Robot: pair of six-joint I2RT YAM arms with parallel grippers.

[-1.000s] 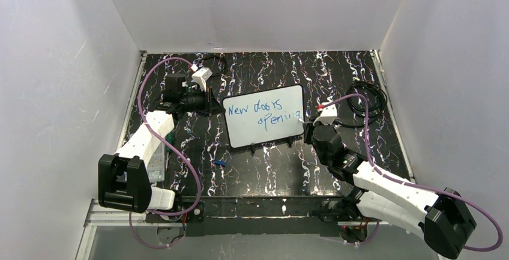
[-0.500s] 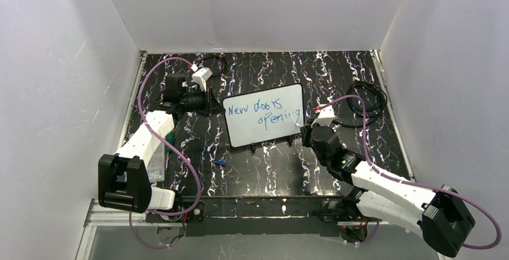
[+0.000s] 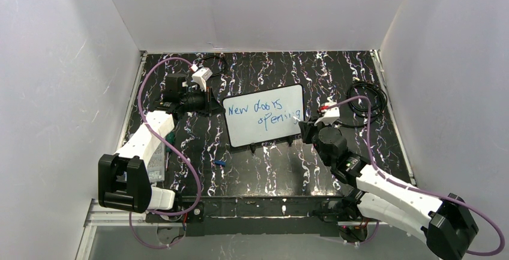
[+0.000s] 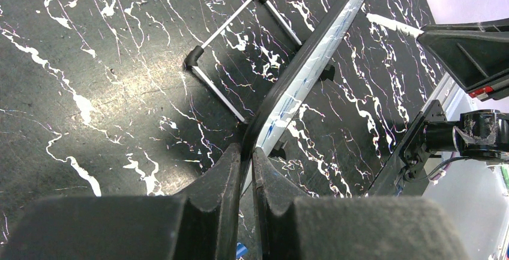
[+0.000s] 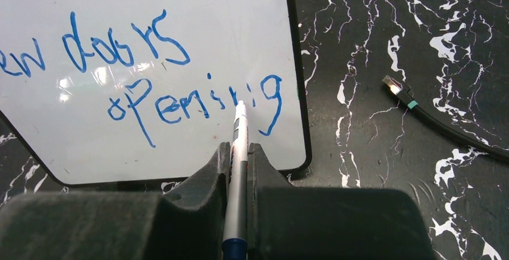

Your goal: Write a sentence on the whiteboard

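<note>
The whiteboard (image 3: 264, 129) lies tilted on the dark marbled table, mid-table. On it is the sentence (image 3: 265, 114) in blue, "New doors opening", in two lines (image 5: 162, 101). My left gripper (image 3: 217, 106) is shut on the whiteboard's left edge. The left wrist view shows the fingertips (image 4: 231, 158) pinching the dark frame (image 4: 312, 62). My right gripper (image 3: 303, 129) is at the board's lower right corner, shut on a white marker (image 5: 239, 146) with a blue end. The marker's tip points at the last letters of "opening" on the whiteboard (image 5: 150, 146).
A coiled black cable (image 3: 367, 99) lies right of the board, its plug (image 5: 399, 89) loose on the table. A small blue piece (image 3: 219, 164) lies in front of the board. A thin metal bracket (image 4: 240, 38) sits behind the board's edge. White walls close in on three sides.
The right arm's wrist and forearm have shifted slightly, moving the marker along the end of "opening". The left arm and the board have stayed put.
</note>
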